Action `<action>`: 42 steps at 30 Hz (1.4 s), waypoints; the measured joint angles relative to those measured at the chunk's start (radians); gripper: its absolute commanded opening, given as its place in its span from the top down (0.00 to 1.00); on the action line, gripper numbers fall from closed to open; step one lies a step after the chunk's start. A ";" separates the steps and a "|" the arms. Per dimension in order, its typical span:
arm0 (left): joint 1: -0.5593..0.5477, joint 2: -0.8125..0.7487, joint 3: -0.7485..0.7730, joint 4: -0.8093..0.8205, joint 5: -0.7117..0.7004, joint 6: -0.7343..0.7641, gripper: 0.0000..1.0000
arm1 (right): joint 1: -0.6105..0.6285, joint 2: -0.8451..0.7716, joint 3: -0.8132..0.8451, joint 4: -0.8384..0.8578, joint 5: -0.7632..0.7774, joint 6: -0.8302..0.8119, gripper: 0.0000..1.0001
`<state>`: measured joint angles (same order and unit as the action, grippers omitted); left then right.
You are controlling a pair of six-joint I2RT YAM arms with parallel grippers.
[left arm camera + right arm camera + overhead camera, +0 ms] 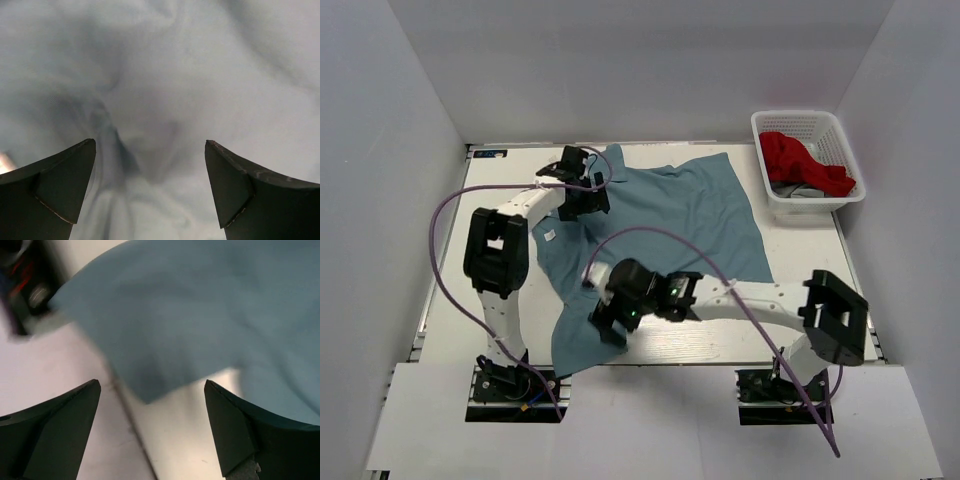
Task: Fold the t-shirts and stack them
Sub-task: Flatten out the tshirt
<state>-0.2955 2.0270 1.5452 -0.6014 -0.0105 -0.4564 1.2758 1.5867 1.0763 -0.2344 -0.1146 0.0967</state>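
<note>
A grey-blue t-shirt (690, 215) lies spread and rumpled across the middle of the table. My left gripper (582, 200) is open, low over the shirt's upper left part near the collar; cloth (150, 100) fills its wrist view between the fingers (65, 180). My right gripper (610, 328) is open at the shirt's near left corner. Its wrist view shows a corner of the shirt (165, 330) just ahead of the fingers (235, 430), with bare table between them.
A white lattice basket (815, 205) at the back right holds red cloth (800, 160) and something grey. Purple cables loop from both arms. White walls enclose the table. The table's front edge (700, 362) runs just on the near side of my right gripper.
</note>
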 measured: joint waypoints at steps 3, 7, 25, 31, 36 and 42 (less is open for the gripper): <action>0.000 -0.117 -0.056 0.004 -0.029 -0.009 0.00 | -0.123 -0.077 -0.043 0.018 0.113 0.084 0.10; 0.000 -0.362 -0.268 0.021 -0.076 -0.055 0.00 | -0.313 -0.168 -0.123 0.026 0.233 0.163 0.10; 0.023 -0.320 -0.532 0.107 -0.125 -0.225 0.00 | -0.857 -0.099 -0.279 0.024 0.168 0.381 0.10; 0.071 -0.317 -0.532 0.050 -0.250 -0.220 0.00 | -0.912 -0.074 -0.317 0.080 0.066 0.399 0.10; 0.129 -0.285 -0.489 0.012 -0.320 -0.163 0.00 | -0.940 -0.057 -0.318 0.134 0.005 0.409 0.10; 0.159 -0.229 -0.355 -0.010 -0.343 -0.047 0.00 | -0.949 -0.044 -0.290 0.129 -0.040 0.369 0.10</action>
<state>-0.1368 1.7985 1.1904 -0.6117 -0.3531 -0.5030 0.3271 1.5425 0.7868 -0.1055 -0.1547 0.4656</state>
